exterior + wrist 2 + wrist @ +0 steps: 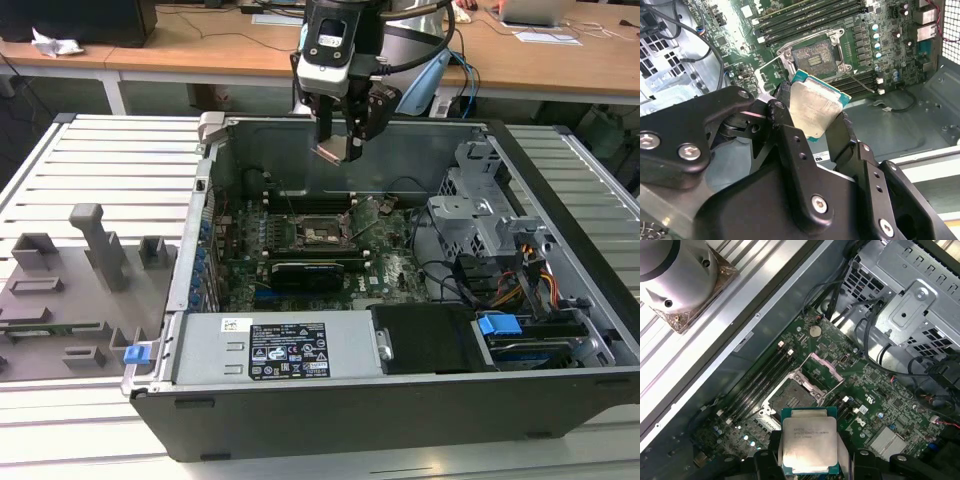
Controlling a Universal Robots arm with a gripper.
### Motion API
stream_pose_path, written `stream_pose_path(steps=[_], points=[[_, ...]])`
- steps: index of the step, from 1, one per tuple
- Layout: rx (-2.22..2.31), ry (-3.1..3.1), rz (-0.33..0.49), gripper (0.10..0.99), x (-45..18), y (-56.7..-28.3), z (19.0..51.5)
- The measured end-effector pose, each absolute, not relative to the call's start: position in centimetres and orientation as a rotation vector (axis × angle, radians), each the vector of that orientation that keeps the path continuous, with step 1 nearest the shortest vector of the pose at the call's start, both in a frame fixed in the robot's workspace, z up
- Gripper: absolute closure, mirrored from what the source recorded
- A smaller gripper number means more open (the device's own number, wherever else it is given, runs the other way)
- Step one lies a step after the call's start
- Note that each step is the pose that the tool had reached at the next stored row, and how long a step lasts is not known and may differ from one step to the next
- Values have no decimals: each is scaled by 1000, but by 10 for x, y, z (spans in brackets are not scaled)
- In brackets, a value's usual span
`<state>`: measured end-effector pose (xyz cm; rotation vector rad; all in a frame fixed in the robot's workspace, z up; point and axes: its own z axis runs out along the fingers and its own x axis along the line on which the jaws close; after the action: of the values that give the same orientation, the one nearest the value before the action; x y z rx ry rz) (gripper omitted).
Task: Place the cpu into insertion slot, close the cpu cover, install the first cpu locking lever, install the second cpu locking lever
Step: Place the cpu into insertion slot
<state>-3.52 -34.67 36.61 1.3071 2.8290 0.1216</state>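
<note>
I find the black two-finger gripper (812, 107) closed to chip width on the cpu (816, 105), a flat square chip with a silver-grey metal face, pinched by opposite edges between the jaws; the insertion slot (813, 57), a square dark silvery-rimmed socket, lies below the jaws, well apart. I judge the chip light, stiff, slippery and fragile, so an edge hold suits it. The second wrist view shows the fingers (841, 134) on its edges; the first wrist view shows the thin silvery cpu cover (821, 371) raised beside the socket.

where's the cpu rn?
The cpu is clamped in the gripper, hanging over the open case in the exterior view, above the board and clear of the slot.
</note>
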Motion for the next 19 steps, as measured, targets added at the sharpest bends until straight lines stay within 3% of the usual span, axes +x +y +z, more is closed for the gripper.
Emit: stream_pose_path(steps=[19], points=[[1418,2772,120,561,-35,-347,361]])
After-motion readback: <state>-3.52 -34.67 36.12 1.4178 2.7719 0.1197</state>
